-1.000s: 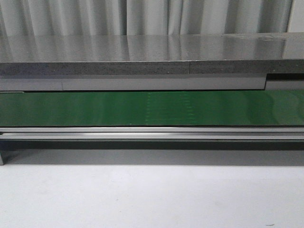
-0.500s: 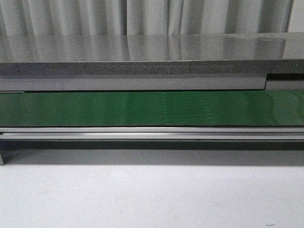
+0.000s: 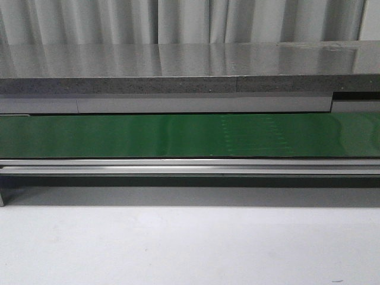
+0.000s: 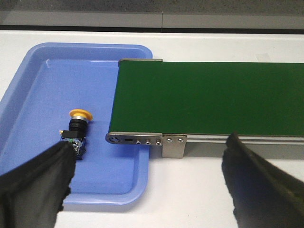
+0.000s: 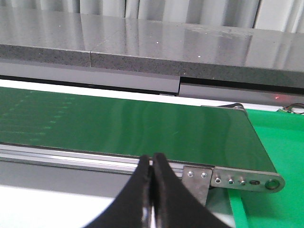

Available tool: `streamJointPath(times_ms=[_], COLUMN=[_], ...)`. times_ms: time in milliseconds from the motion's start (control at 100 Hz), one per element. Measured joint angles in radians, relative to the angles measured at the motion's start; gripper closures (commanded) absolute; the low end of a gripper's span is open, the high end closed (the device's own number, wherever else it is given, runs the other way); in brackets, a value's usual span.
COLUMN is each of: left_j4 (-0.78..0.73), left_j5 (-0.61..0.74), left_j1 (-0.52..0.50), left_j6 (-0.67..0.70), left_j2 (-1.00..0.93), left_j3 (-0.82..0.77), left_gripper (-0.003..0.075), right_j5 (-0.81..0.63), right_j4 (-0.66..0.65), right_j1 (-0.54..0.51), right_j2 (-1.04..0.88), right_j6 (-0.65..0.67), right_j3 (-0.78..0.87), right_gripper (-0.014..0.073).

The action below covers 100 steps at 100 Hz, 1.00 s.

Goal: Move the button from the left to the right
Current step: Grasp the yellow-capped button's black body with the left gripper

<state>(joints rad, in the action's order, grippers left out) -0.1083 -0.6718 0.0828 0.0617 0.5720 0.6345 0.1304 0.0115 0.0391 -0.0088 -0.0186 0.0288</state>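
1. Front view: only the belt point(image 3: 190, 135) showed, running across above the bare table point(image 3: 190, 243). No button and no gripper appeared here.

2. Left wrist view: the button point(image 4: 75, 129) lay on its side in the blue tray point(image 4: 28, 76), just beside the belt's end roller, its yellow cap pointing away from the left gripper point(image 4: 149, 178). The gripper stood wide, one finger point(image 4: 35, 183) almost over the button's body. This arm was plainly the nearer. The tray floor around the button was open; the belt's bracket point(image 4: 173, 145) stood close by.

3. Right wrist view: the right gripper point(image 5: 152, 183) was closed and empty, hovering at the belt's far end beside a green bin point(image 5: 280, 142).
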Motion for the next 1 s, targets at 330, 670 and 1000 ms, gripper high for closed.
streamJointPath(times_ms=[330, 670, 1000], left_j4=[-0.054, -0.052, 0.044], left_j5=[-0.075, -0.075, -0.083], left_j1=[-0.161, -0.296, -0.389], left_j6=[0.0, -0.078, -0.199], left_j2=[0.285, 0.652, 0.96], left_j3=[0.172, 0.356, 0.478], left_gripper=[0.0121, 0.0121, 0.0121], right_j5=[0.0, 0.0, 0.0], right_j4=[0.0, 0.0, 0.0], right_j1=[0.0, 0.0, 0.0], right_j2=[0.0, 0.0, 0.0], right_j6=[0.0, 0.0, 0.0], right_j3=[0.0, 0.0, 0.0], right_gripper=[0.0662, 0.0662, 0.0662])
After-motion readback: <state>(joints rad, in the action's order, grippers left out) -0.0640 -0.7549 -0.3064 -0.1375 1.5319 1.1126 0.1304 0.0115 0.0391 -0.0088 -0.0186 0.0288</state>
